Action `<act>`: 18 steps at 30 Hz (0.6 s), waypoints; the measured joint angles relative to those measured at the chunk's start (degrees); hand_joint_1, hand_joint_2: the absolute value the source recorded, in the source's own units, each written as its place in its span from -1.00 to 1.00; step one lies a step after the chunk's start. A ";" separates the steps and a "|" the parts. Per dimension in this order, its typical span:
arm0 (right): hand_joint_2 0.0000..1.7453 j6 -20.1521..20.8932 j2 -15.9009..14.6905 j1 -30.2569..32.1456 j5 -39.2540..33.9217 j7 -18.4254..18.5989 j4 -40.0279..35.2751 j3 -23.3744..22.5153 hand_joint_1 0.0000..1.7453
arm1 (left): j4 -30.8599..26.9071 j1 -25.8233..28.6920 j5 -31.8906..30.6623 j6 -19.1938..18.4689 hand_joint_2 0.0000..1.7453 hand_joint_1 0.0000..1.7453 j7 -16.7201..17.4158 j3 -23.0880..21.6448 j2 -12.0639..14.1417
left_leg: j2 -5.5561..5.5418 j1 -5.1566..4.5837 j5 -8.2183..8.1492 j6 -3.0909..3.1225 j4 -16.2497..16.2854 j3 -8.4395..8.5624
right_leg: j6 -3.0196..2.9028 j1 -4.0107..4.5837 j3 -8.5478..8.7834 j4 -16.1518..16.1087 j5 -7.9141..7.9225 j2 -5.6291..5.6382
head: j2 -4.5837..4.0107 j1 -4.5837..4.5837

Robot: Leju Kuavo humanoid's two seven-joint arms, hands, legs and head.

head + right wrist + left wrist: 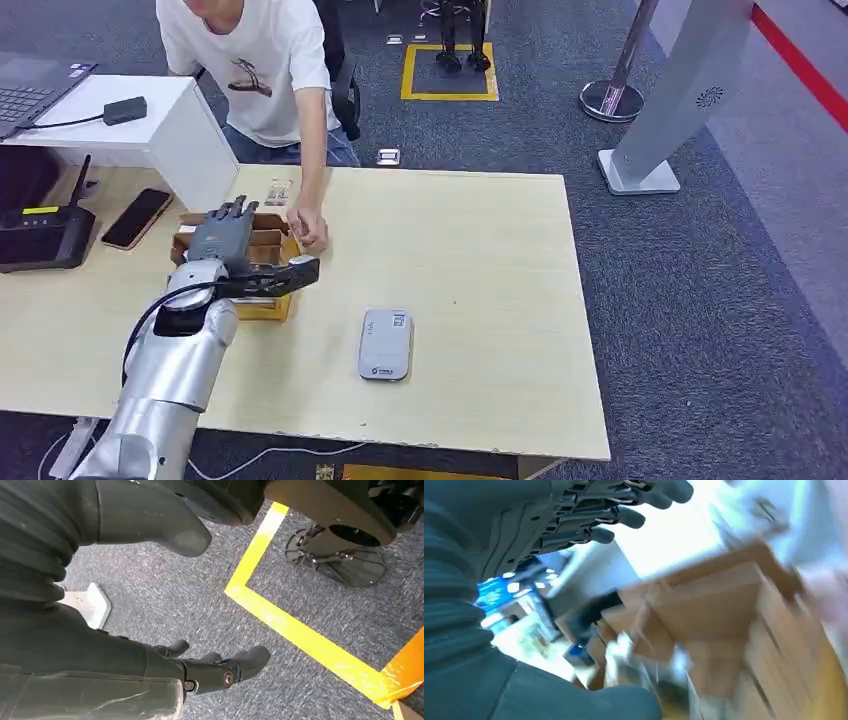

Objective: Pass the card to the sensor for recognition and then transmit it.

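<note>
A brown cardboard box (268,242) with inner dividers stands at the left of the wooden table (480,260). My left hand (226,240) hovers over it, fingers stretched toward the far side and thumb (296,271) pointing right, holding nothing. The blurred left wrist view has my left hand's fingers (624,510) above the box (724,605), with small white items (621,647) inside; I cannot make out a card. A grey-white sensor pad (385,344) lies flat near the table's middle. My right hand (205,669) hangs over grey carpet, fingers loosely apart and empty.
A person in a white shirt (255,60) leans over the far edge, one hand (308,228) resting beside the box. A black phone (137,217) and a black device (40,240) lie at the far left. A small label (278,190) lies behind the box.
</note>
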 joint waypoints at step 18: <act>1.00 -0.85 0.00 0.60 -0.72 -0.07 -0.02 -0.31 -1.00 | -12.17 7.16 -0.02 1.20 1.00 -1.00 2.33 -1.31 -0.74 | -0.01 0.00 -0.01 0.01 0.00 -0.03 | 0.01 0.00 -0.02 0.00 -0.01 0.00 | 0.00 0.00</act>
